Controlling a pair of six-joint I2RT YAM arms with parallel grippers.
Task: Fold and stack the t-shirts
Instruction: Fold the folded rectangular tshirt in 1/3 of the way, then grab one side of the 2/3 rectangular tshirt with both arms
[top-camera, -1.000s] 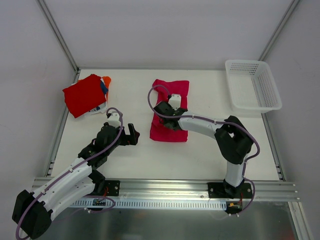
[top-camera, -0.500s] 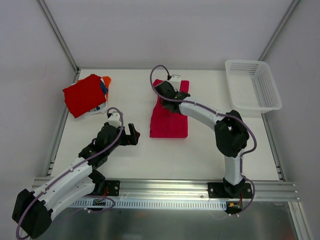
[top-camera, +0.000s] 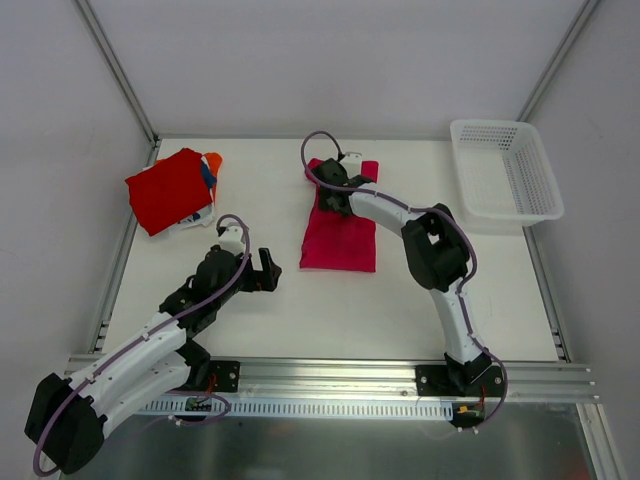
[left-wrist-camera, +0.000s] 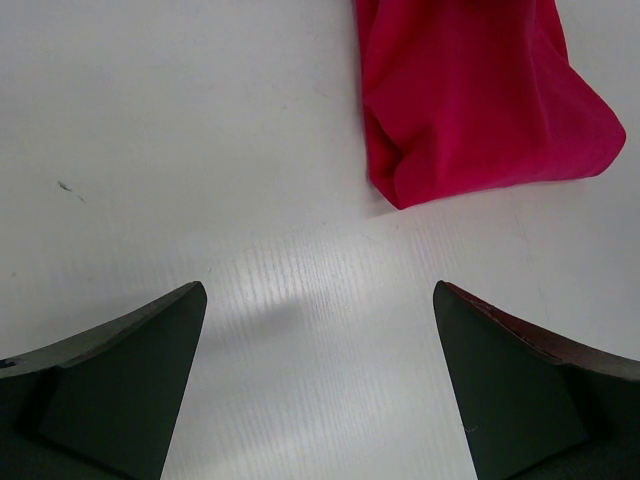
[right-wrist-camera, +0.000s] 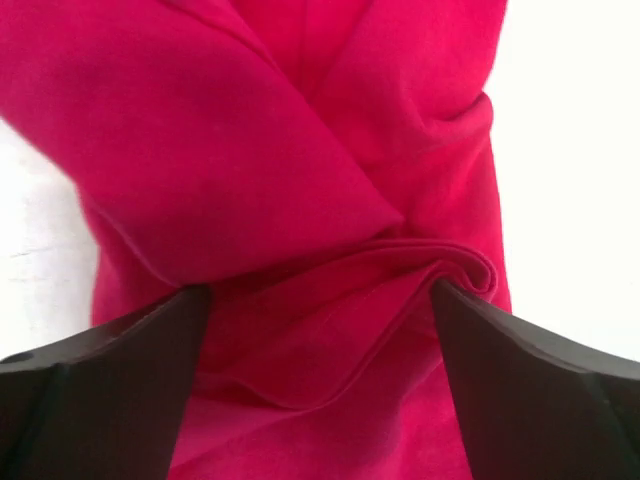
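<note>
On your table (top-camera: 400, 310) the magenta t-shirt (top-camera: 340, 240) lies mid-width toward the far edge, a folded strip with its long axis running near-to-far; the red t-shirt (top-camera: 165, 190) tops a stack (top-camera: 207, 168) in the far left corner. Your right gripper (top-camera: 333, 190) sits over the strip's far end, fingers apart, cloth bunched between them. Your left gripper (top-camera: 268, 270), jaws wide, hovers just off its near left corner.

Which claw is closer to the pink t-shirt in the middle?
Right. The right claw hangs open directly over the far end of the pink t-shirt. The left claw sits off its near left corner, above bare table.
</note>
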